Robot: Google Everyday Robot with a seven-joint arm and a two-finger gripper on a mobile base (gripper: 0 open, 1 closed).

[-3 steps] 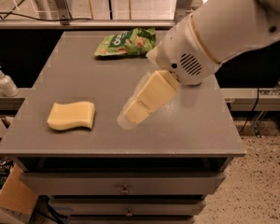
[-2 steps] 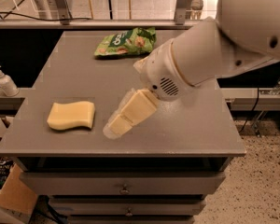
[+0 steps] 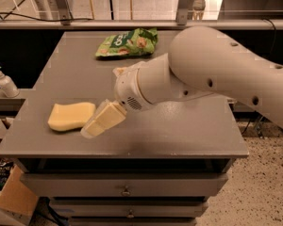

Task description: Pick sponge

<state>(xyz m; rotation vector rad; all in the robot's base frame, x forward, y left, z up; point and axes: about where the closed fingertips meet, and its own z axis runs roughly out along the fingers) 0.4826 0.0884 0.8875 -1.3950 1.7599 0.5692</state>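
Pale-yellow end effector beside pale-yellow sponge on grey table.

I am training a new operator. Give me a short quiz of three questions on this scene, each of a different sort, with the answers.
1. True or false: the gripper is over the green snack bag.
2. Where on the table does the sponge lie? A: back right. B: front left. C: centre.
3. What stands to the left, off the table?

Key
1. False. The gripper is low over the table, close beside the sponge's right end, and the bag lies far back.
2. B.
3. A white pump bottle.
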